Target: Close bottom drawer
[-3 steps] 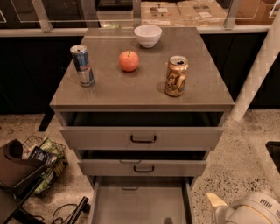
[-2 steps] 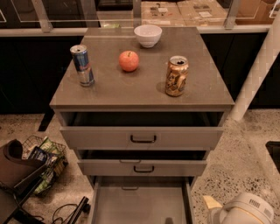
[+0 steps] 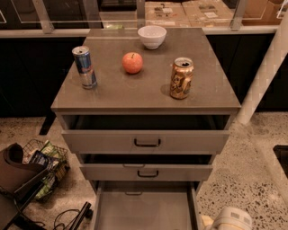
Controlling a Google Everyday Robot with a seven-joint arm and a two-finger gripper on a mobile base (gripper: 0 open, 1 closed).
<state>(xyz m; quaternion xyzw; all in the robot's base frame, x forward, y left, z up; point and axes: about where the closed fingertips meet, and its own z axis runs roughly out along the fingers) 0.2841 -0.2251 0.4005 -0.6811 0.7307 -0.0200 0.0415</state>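
Shifted left since a second ago, my gripper (image 3: pixel 230 219) sits at the lower right edge, just right of the bottom drawer (image 3: pixel 144 210). Whether it is open I cannot tell. That drawer stands pulled out, plain grey inside.

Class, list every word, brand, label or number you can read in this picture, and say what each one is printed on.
Nothing reads clearly.
Blue can: markings too blurred to read.
Gold can: print too blurred to read.
Cardboard boxes: labels too small to read.
Bottom drawer, and the tool at its lower right: no text.
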